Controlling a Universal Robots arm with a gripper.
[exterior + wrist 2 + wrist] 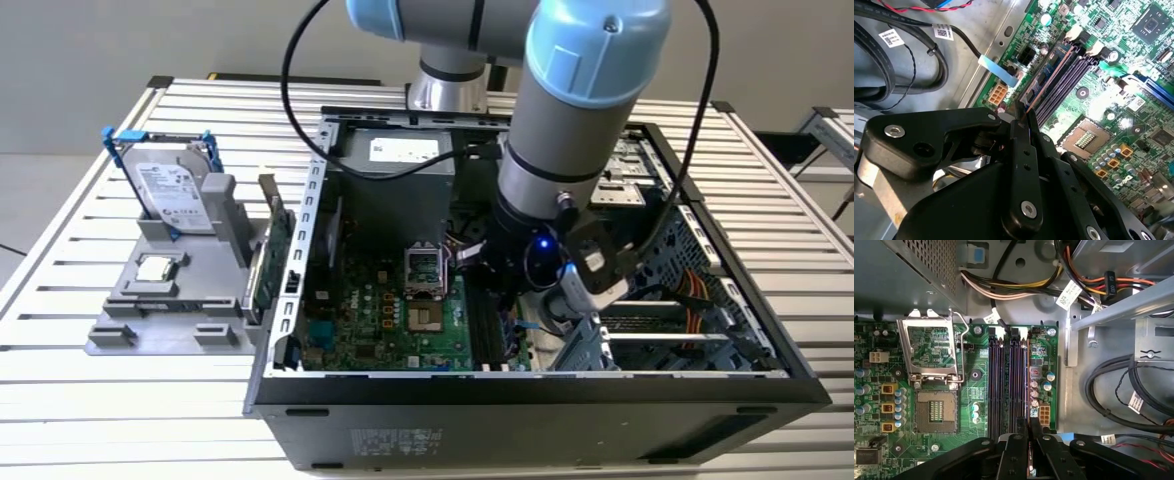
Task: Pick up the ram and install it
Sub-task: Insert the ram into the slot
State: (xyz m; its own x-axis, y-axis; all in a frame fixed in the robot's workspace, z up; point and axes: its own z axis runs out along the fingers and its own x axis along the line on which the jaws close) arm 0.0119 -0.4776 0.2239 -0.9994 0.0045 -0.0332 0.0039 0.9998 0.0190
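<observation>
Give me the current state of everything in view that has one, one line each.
ram: gripped on edge, lined up along a memory slot.
gripper: shut on the ram, inside the computer case.
computer case: side open, motherboard exposed.
CPU socket: empty, its retention frame raised.
hard drive: standing upright in the holder outside the case.

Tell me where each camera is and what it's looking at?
Exterior view: sits off the arm, above the table, looking down into the open computer case; the arm's grey and blue links show.
First wrist view: rides on the arm, looking along the black fingers at the motherboard and its memory slots.
Second wrist view: rides on the arm, looking past the fingers, shut on the ram, which stands over the slots.
Both wrist views share the fingers, memory slots and CPU socket.
</observation>
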